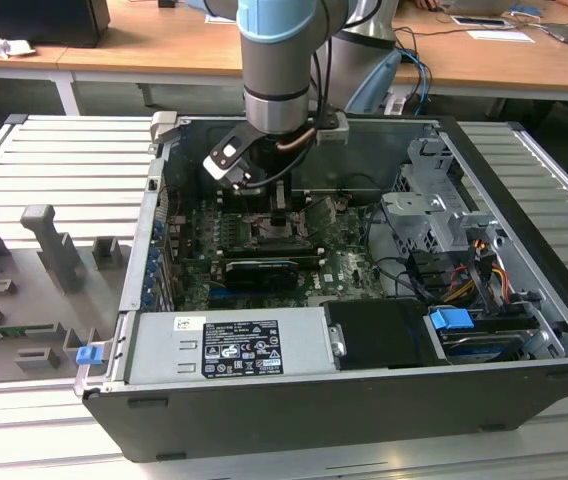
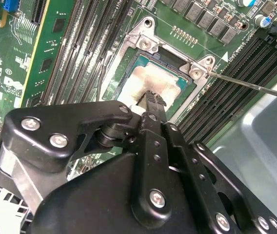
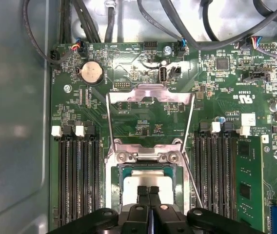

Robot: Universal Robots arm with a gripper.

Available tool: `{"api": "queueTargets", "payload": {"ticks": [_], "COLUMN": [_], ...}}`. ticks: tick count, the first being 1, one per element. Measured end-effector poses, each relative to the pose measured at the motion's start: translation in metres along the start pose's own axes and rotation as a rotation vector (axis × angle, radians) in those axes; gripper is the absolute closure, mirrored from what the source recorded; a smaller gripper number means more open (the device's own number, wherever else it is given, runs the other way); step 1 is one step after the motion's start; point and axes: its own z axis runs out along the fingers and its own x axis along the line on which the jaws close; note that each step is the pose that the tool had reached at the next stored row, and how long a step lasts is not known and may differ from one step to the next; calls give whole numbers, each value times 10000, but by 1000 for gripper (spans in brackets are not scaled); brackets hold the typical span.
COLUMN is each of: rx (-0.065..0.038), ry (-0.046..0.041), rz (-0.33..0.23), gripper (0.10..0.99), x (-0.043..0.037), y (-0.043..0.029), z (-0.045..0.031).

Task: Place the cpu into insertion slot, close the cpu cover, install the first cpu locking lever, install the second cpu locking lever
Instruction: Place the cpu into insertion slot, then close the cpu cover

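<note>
The cpu (image 3: 131, 187) (image 2: 143, 78), a pale silvery square with smeared paste on top, lies flat in the insertion slot (image 3: 113, 187) (image 2: 113, 68) on the green board. My gripper (image 3: 148, 189) (image 2: 154, 95) (image 1: 279, 215) is shut, with its two black fingertips pressed together and resting on top of the cpu. Behind the slot the cpu cover (image 3: 150, 95) stands swung open on its hinge. A thin locking lever (image 2: 255, 87) (image 3: 193, 183) sticks out loose beside the slot.
Long black memory slots (image 3: 75, 175) (image 3: 216, 170) flank the socket on both sides. Cables (image 3: 187, 29) run along the board's far edge. The grey case wall (image 3: 11, 122) is close by. In the exterior view, the power supply (image 1: 229, 345) and the drive cage (image 1: 434, 215) sit inside the case.
</note>
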Motion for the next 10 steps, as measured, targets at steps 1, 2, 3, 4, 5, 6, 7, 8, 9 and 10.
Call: {"api": "queueTargets", "payload": {"ticks": [1, 2, 3, 4, 5, 6, 7, 8, 9, 10], "rx": [-1, -1, -2, -1, -1, -1, 0, 0, 0, -1], "ry": [1, 2, 2, 1, 1, 1, 0, 1, 0, 2], "rz": [0, 0, 0, 0, 0, 0, 0, 1, 0, 0], "gripper": [980, 980, 980, 980, 980, 980, 980, 980, 980, 980], "x": [0, 0, 0, 0, 0, 0, 0, 1, 1, 1], "y": [0, 1, 1, 1, 1, 1, 1, 2, 2, 3], "z": [-2, -5, -7, -9, -11, -14, -20, -25, -29, -36]}}
